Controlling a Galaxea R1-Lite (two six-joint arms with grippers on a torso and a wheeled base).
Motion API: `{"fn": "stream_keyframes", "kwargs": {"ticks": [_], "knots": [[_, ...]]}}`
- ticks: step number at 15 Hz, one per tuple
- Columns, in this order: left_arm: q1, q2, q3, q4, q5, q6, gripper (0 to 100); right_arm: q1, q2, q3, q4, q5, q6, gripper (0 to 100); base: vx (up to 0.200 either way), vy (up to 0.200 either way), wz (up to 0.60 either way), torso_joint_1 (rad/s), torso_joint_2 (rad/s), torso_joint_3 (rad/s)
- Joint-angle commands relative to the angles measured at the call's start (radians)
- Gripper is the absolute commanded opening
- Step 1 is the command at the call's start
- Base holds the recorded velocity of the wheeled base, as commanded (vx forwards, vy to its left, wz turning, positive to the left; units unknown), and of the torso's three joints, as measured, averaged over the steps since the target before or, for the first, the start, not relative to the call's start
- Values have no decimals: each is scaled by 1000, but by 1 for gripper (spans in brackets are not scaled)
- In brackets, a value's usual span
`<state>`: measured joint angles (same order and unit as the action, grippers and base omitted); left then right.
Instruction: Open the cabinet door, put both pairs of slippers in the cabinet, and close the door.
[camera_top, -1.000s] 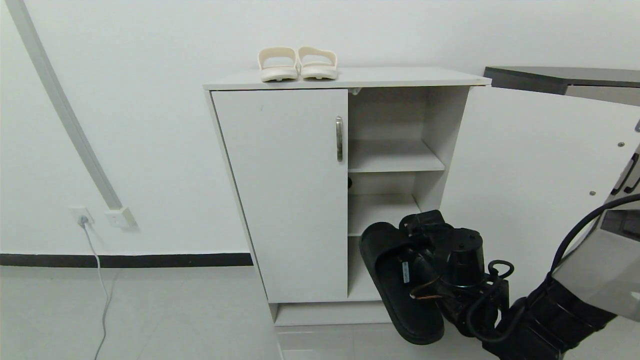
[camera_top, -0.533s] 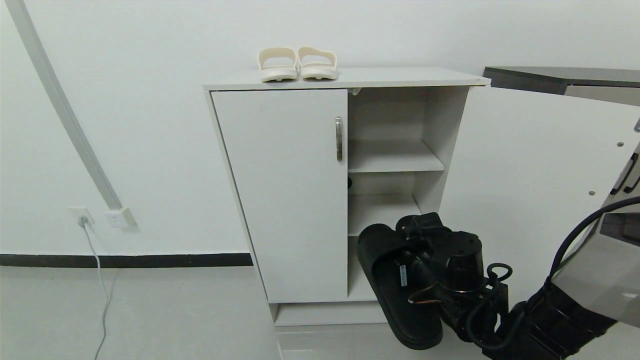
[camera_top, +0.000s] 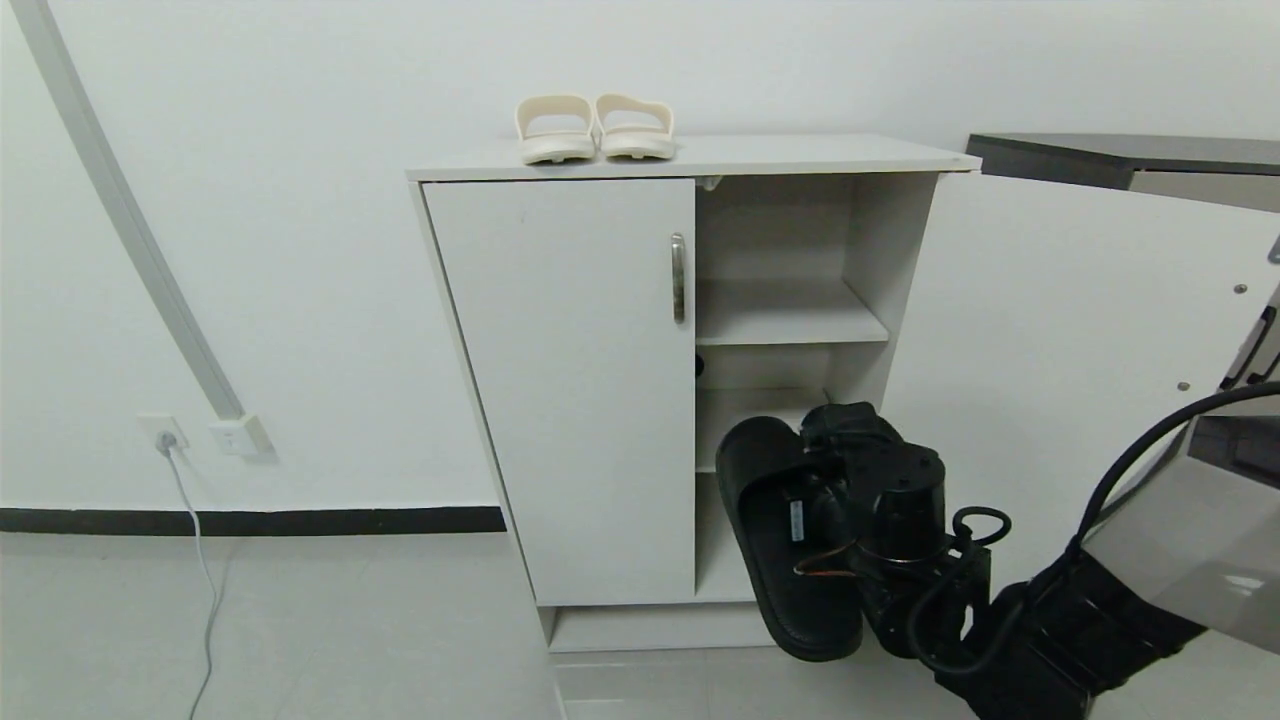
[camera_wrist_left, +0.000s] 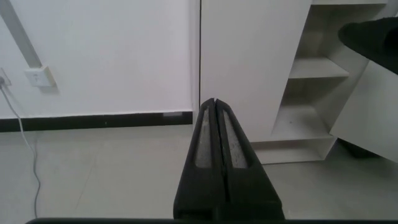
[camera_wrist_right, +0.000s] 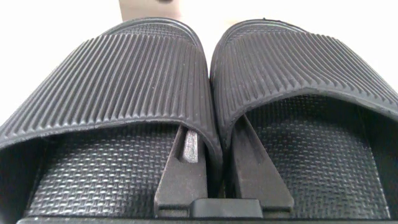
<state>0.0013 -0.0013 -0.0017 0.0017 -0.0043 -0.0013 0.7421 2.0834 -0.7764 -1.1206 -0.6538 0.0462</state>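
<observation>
Before me, the white cabinet (camera_top: 560, 400) stands on the pale tiled floor (camera_top: 350, 630), its back against the wall. Its flat top (camera_top: 800, 152) carries one pair of cream slippers (camera_top: 595, 128), set side by side and touching, on the left half of the top. The left door (camera_top: 570, 300) is closed. The right door (camera_top: 1050, 350) is swung wide, exposing an upper shelf (camera_top: 785, 315), a middle shelf (camera_top: 745, 405) and the bottom board (camera_top: 715, 575). A white cable (camera_top: 205, 600) trails down onto the floor, well to the cabinet's left.

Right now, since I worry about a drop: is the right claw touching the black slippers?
Touching. The right wrist view shows the right claw with one finger under each strap of the black slippers, their inner walls pinched between.
</observation>
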Motion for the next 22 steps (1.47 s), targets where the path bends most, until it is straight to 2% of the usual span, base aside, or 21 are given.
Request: {"fn": "stream_keyframes", "kwargs": {"ticks": [1, 3, 6, 11, 22], "knots": [[0, 3, 0, 0, 0, 0, 0, 10, 72, -78, 9, -26, 9, 0, 0, 0, 0, 0, 0, 0], [0, 3, 0, 0, 0, 1, 0, 20, 135, -187, 139, -56, 110, 0, 0, 0, 0, 0, 0, 0], [0, 3, 0, 0, 0, 0, 0, 25, 136, -262, 283, -69, 199, 0, 0, -200, 0, 4, -1, -2], [0, 3, 0, 0, 0, 0, 0, 25, 173, -262, 275, -78, 199, 0, 0, -200, 0, 4, 1, 2], [0, 3, 0, 0, 0, 0, 0, 37, 291, -400, 239, -44, 187, 0, 0, 0, 0, 0, 0, 0]]}}
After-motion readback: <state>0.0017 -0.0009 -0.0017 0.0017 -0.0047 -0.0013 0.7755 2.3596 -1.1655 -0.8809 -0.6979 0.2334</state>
